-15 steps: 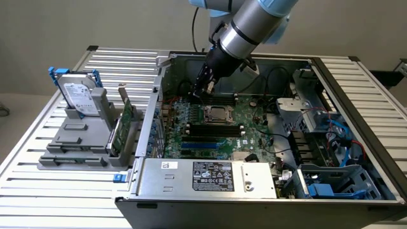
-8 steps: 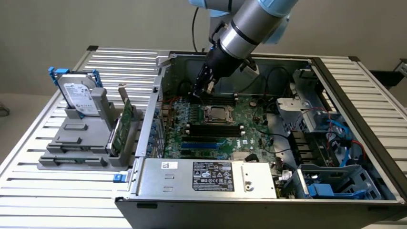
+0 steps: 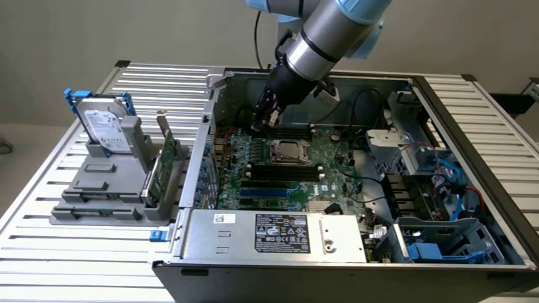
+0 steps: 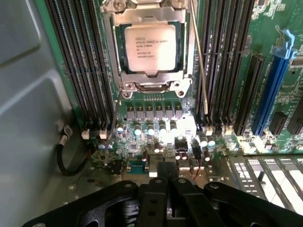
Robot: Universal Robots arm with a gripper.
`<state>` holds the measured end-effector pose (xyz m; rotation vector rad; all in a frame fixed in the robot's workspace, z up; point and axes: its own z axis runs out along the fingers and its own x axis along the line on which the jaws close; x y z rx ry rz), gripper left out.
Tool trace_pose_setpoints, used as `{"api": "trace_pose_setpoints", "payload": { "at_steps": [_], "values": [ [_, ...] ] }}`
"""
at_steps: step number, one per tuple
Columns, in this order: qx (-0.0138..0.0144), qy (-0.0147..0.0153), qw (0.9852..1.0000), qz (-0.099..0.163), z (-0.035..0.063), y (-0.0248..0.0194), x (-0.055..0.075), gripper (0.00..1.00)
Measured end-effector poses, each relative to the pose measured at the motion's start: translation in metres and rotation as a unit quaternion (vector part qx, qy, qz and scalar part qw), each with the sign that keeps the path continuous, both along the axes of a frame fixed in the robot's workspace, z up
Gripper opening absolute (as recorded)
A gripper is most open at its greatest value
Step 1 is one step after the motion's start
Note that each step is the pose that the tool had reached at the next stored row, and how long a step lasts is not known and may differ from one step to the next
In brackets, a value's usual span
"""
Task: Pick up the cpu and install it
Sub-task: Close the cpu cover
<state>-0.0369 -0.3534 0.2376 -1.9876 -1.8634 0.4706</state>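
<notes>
The cpu point(image 4: 150, 47), a small silver-beige square with printed text, lies flat in the socket under the metal frame point(image 4: 152, 85) on the green motherboard. In the exterior view the cpu point(image 3: 286, 150) sits mid-board inside the open computer case. My gripper point(image 3: 260, 125) hangs above the board's far side, up and toward the exterior view's left of the socket, apart from the chip. In the wrist view the gripper point(image 4: 166, 168) has its black fingers point(image 4: 157, 185) pressed together with nothing between them.
Rows of black memory slots point(image 4: 85, 66) flank the socket. A thin metal lever point(image 4: 200, 71) runs along one side of it. A hard drive point(image 3: 105, 129) stands in a grey rack point(image 3: 110, 189) outside the case. The power supply point(image 3: 278, 237) sits at the case's near edge.
</notes>
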Motion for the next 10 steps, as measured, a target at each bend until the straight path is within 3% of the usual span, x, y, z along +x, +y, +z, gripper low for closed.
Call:
{"api": "trace_pose_setpoints", "payload": {
  "at_steps": [6, 8, 10],
  "values": [
    [-0.0010, -0.0001, 0.9992, -0.041, 0.0000, -0.0002, -0.0001, 0.11],
    [-0.0038, -0.0009, 0.9986, -0.053, 0.0000, -0.0002, 0.0000, 0.11],
    [-0.0091, -0.0028, 0.9980, -0.063, -0.0001, -0.0001, 0.0000, 0.11]
  ]
}}
